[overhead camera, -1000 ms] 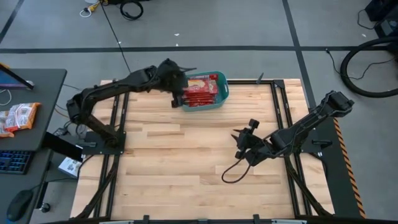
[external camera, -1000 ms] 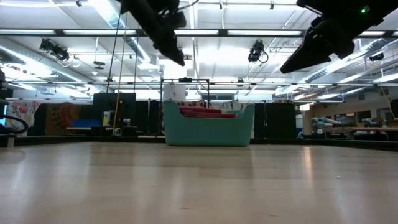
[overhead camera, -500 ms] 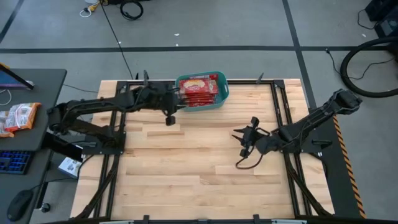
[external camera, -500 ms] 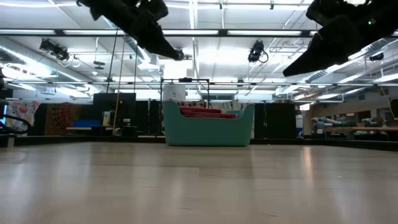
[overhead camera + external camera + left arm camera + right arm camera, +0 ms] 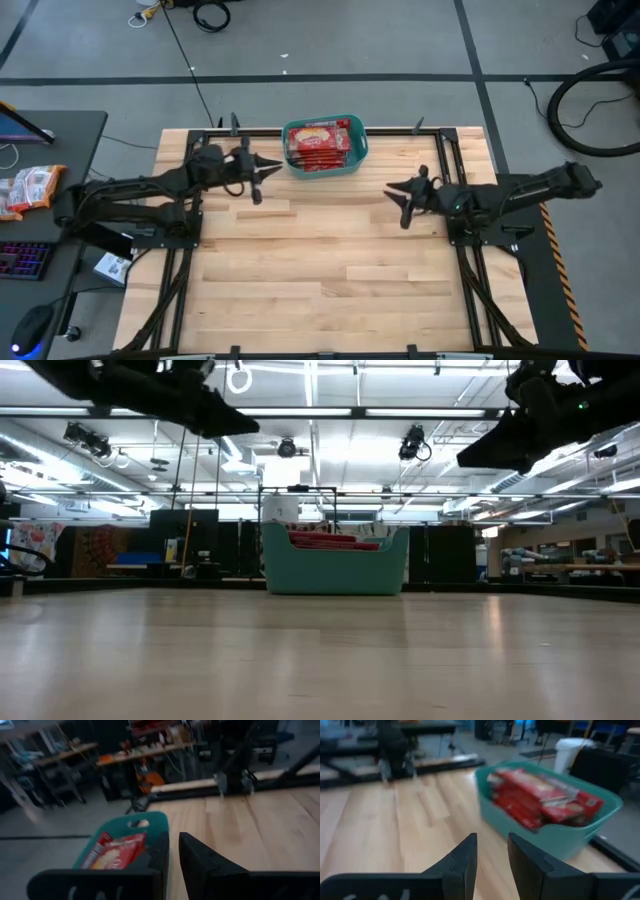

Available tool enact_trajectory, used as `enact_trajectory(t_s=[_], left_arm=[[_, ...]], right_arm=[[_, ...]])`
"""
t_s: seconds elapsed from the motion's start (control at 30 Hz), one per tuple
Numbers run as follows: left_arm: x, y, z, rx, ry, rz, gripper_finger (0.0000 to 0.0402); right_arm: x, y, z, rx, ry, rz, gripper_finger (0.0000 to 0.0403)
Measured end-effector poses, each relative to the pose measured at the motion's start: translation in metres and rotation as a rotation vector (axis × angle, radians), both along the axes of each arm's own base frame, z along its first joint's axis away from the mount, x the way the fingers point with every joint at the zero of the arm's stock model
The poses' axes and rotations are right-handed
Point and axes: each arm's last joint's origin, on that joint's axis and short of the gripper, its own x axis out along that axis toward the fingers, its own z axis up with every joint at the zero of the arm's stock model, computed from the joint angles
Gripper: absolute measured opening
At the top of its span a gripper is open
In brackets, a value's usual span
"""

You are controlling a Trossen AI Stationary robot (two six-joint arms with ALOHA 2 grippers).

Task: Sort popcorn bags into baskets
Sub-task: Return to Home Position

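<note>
The teal basket [image 5: 357,152] stands with its base on the table by the middle of the far edge, also in the low view [image 5: 335,572]. Several red popcorn bags [image 5: 320,146] lie stacked inside it, their tops showing above the rim [image 5: 335,540]. My left gripper [image 5: 264,173] hovers left of the basket, fingers nearly together, holding nothing; its wrist view shows the basket [image 5: 150,819] and bags [image 5: 118,851] ahead. My right gripper [image 5: 397,193] hovers right of and nearer than the basket, fingers a narrow gap apart, empty; its wrist view shows the basket [image 5: 555,840] and bags [image 5: 530,800].
Bare wooden tabletop [image 5: 320,270] spreads between and in front of both arms. Black frame rails [image 5: 450,170] run along the table's sides. A dark side desk [image 5: 50,200] left of the table carries a keyboard and some packets [image 5: 30,188].
My left gripper has drawn back from over the basket's left rim toward the table's left edge, its arm folding low. My right gripper has moved from the table's middle toward the far edge, its arm stretching out level toward the right. The basket and bags stay still.
</note>
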Motion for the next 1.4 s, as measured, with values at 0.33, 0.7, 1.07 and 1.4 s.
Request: enact_trajectory(t_s=[0.33,0.7,1.07,1.4], left_arm=[[-0.051,-0.014,-0.020,0.038,-0.186,0.052,0.0047],[-0.089,-0.030,-0.053,0.019,-0.321,0.021,0.0034],[-0.105,-0.040,-0.074,-0.021,-0.389,-0.136,0.0007],[-0.108,-0.041,-0.072,-0.166,-0.442,-0.154,0.0009]], right_arm=[[-0.034,-0.017,-0.005,0.015,-0.168,-0.065,0.0114],[-0.061,-0.019,-0.012,0.084,-0.292,-0.094,0.0114],[-0.069,-0.022,-0.008,0.097,-0.372,-0.212,0.0114],[-0.069,-0.022,-0.007,0.075,-0.366,-0.214,0.0114]])
